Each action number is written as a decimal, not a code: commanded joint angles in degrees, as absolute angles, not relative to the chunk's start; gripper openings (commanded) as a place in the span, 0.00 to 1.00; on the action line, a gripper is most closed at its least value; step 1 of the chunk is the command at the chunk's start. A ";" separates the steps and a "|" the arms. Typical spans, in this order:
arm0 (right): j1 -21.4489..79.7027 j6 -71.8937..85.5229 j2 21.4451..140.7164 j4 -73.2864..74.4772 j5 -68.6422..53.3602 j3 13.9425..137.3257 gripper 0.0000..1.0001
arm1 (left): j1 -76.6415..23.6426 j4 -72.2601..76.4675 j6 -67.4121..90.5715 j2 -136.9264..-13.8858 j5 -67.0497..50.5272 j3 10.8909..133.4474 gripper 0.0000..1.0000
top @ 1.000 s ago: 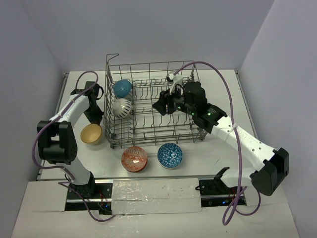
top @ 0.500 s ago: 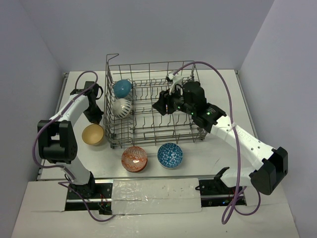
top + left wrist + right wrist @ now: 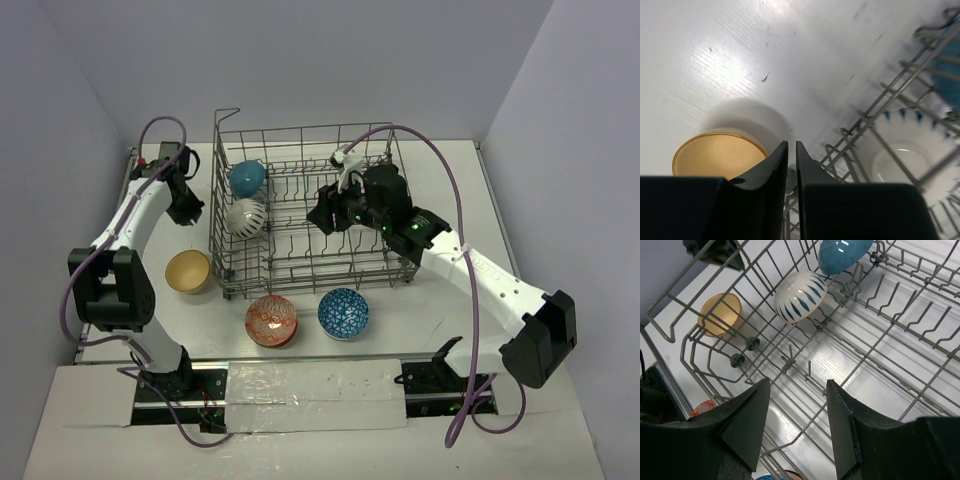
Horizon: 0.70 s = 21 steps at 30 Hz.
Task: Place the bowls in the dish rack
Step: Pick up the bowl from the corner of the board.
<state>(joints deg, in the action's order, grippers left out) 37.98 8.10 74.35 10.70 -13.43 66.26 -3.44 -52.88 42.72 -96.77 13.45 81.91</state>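
Observation:
The grey wire dish rack [image 3: 392, 276] stands mid-table. A teal bowl [image 3: 246, 178] and a white blue-striped bowl [image 3: 245, 216] sit on edge in its left end. A yellow bowl [image 3: 186, 271] lies on the table left of the rack. A red patterned bowl [image 3: 271, 320] and a blue patterned bowl [image 3: 343, 313] lie in front of it. My left gripper [image 3: 189, 209] is shut and empty, above the table beyond the yellow bowl [image 3: 715, 155]. My right gripper [image 3: 321, 215] hovers open and empty [image 3: 797, 385] over the rack's tines [image 3: 860, 360].
The rack's raised corner handle [image 3: 227, 113] is at the far left. White side walls close in the table. In the left wrist view the rack's wires [image 3: 865, 135] are just right of my shut fingers [image 3: 775, 165], with the white bowl [image 3: 900, 160] behind them.
My left gripper has risen and moved toward the far side, away from the yellow bowl, which stays on the table. My right gripper has barely moved over the rack.

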 commanded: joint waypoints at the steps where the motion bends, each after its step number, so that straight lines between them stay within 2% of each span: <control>1: 37.53 6.77 74.88 10.63 -14.94 67.85 0.56 | -1.50 -50.90 43.77 -91.51 15.03 86.13 0.17; 4: 37.62 6.42 74.62 10.11 -17.57 67.50 0.56 | -0.18 -48.79 44.21 -88.17 14.15 86.49 0.18; 10: 37.62 5.45 76.02 12.91 -19.78 69.34 0.56 | 4.57 -39.74 45.53 -81.92 11.96 80.43 0.00; 19: 38.40 7.03 78.05 14.49 -24.43 73.47 0.53 | 9.75 -33.23 45.88 -77.26 7.92 72.88 0.01; 21: 39.02 7.03 78.13 15.20 -24.61 75.40 0.53 | 10.28 -31.21 45.79 -75.51 8.00 71.29 0.07</control>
